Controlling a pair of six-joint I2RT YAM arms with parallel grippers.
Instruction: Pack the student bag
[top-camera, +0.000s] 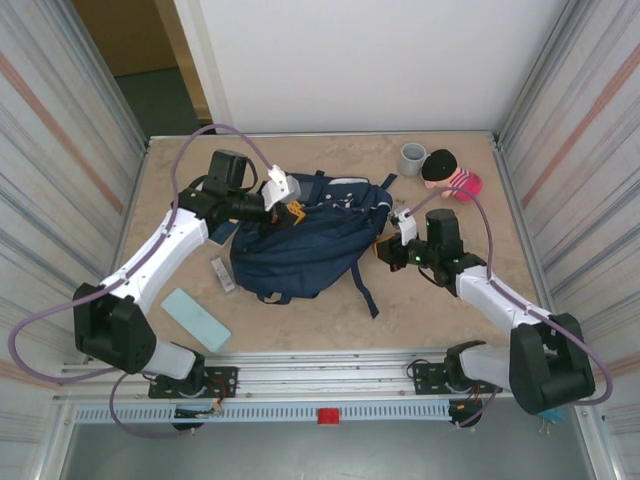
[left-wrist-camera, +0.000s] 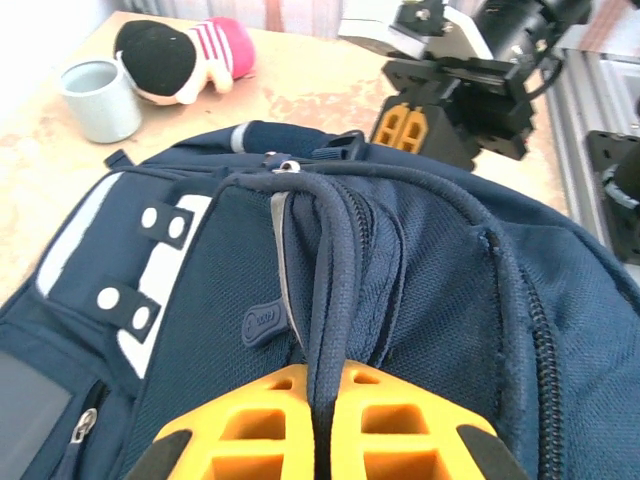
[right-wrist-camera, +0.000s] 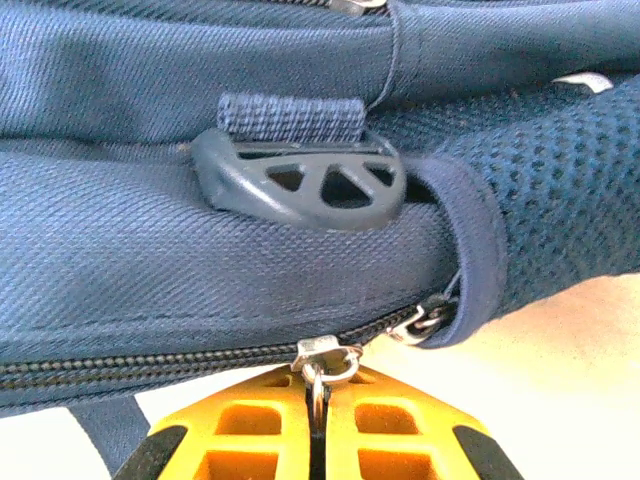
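On table (top-camera: 290, 325), student bag (top-camera: 300, 250), L fingers (left-wrist-camera: 355, 385) clamping its fabric edge, R fingers (right-wrist-camera: 340, 400) pinching zip pull (right-wrist-camera: 318, 365).

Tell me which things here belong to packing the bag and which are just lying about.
In the job:
bag
left claw, shut on the bag's fabric edge
right claw, shut on a zip pull

Lying about, untouched:
cup
plush doll
teal flat case
small pale item beside the bag

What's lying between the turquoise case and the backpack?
In the top view, one small pale oblong item lies between the turquoise case and the student bag, close beside the bag. Too small to identify.
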